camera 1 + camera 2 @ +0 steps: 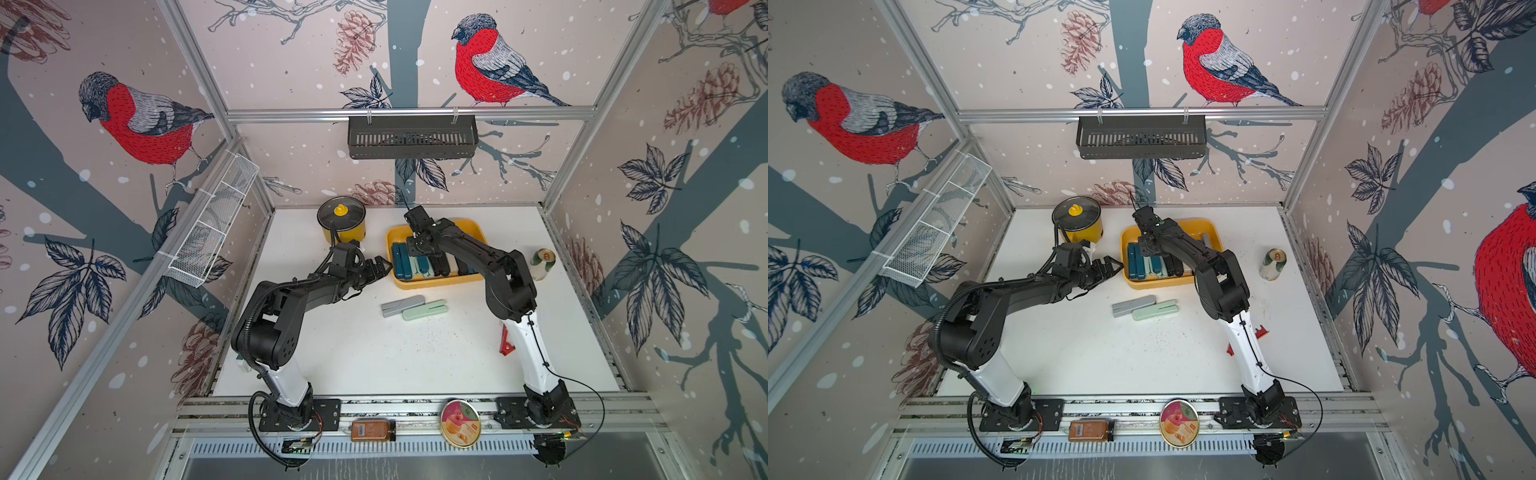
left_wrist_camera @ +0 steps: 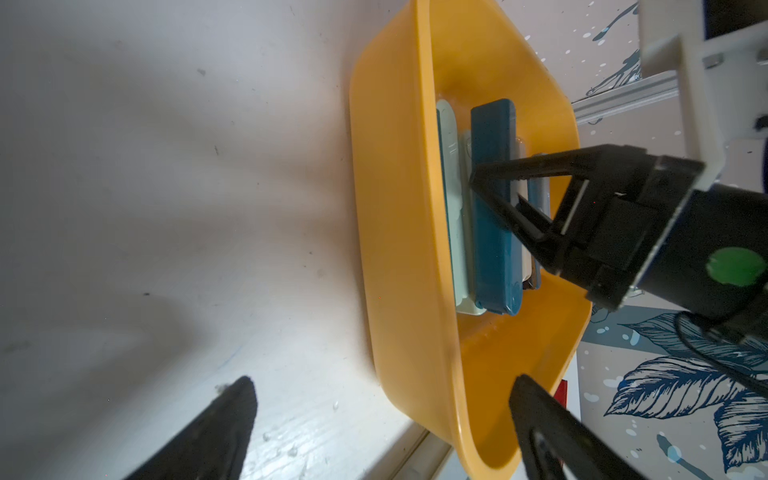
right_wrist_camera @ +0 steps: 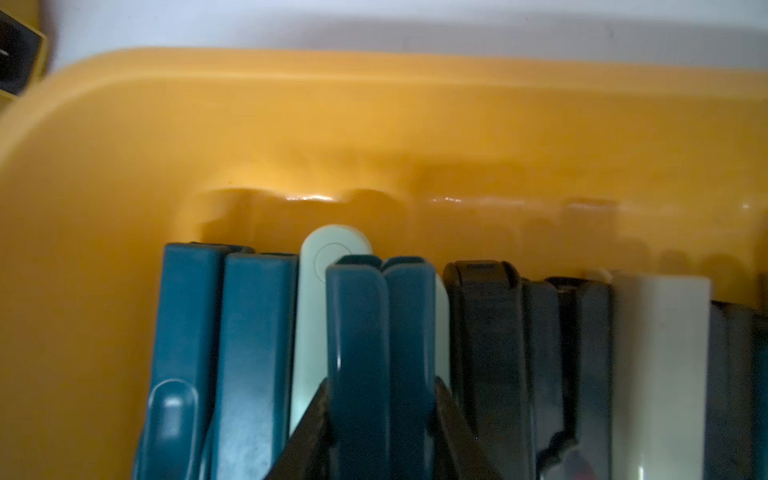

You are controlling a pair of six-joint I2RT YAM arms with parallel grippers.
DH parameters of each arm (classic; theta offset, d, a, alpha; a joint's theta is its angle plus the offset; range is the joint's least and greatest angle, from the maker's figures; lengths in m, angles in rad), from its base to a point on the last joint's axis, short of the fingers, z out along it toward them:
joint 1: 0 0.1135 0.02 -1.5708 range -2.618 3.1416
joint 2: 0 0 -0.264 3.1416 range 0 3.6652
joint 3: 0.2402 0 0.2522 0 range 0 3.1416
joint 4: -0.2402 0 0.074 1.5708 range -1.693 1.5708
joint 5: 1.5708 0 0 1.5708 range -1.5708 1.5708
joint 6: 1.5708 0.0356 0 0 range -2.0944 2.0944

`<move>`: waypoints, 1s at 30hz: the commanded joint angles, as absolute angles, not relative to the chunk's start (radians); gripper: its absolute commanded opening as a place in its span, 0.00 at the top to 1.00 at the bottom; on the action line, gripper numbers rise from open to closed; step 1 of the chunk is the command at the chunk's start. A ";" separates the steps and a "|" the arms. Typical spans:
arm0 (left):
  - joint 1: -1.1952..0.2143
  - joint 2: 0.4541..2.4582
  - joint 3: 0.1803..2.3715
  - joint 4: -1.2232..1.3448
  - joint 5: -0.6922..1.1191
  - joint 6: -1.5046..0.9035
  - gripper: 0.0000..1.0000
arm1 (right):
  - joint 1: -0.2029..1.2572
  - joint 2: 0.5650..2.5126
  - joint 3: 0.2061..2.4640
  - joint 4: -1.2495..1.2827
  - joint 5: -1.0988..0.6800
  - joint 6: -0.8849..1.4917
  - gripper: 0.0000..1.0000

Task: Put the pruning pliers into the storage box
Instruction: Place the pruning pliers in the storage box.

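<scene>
One storage box (image 1: pixel 436 284), a yellow tray, stands at the far middle of the white table (image 1: pixel 353 357), its long side running left to right. Inside it is a row of pruning pliers (image 1: pixel 401 261) in teal, mint, black and beige, packed side by side and touching. Each long axis runs front to back, crosswise to the box's length. One teal pliers (image 3: pixel 374 332) rides on top of that row, partly over a mint neighbour (image 3: pixel 311 332), its axis front to back like the rest. Right hand (image 3: pixel 380 386): down inside the box, one finger close along each long side of the teal pliers, the gap narrow; from here I cannot tell whether it is gripping. Left hand (image 1: pixel 380 268): fingers spread wide, holding nothing, low over the table just beside the box's left end. Loose on the table in front of the box: grey pliers (image 1: pixel 402 305) and mint pliers (image 1: pixel 424 310), side by side and touching, long axes nearly left to right, at right angles to those boxed. Red toothed pliers (image 1: pixel 504 345): on the table by the right arm's lower link, partly hidden behind it. Also on the table: yellow lidded pot (image 1: pixel 341 222) at the back, left of the box; a can (image 1: pixel 542 264) standing to the box's right.
</scene>
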State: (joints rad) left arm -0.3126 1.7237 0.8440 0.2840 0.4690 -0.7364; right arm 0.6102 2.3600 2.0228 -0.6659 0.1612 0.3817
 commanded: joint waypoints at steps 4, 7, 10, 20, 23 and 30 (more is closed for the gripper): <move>-0.310 1.729 0.856 0.298 0.483 -0.733 0.05 | 0.612 2.379 2.037 -0.698 0.188 0.363 0.54; -0.310 1.730 0.856 0.298 0.484 -0.733 0.05 | 0.612 2.375 2.038 -0.695 0.184 0.367 0.49; -0.311 1.731 0.857 0.297 0.488 -0.733 0.05 | 0.613 2.372 2.037 -0.691 0.180 0.373 0.41; -0.311 1.734 0.852 0.297 0.487 -0.733 0.05 | 0.610 2.350 2.012 -0.653 0.112 0.390 0.55; -0.310 1.732 0.853 0.297 0.488 -0.733 0.05 | 0.610 2.346 2.011 -0.651 0.102 0.396 0.66; -0.310 1.731 0.851 0.297 0.486 -0.735 0.05 | 0.624 2.307 2.008 -0.629 0.099 0.405 0.78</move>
State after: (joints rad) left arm -0.3122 1.7321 0.8509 0.2836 0.4706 -0.7357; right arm 0.6182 2.3306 2.0083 -0.6502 0.1047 0.3935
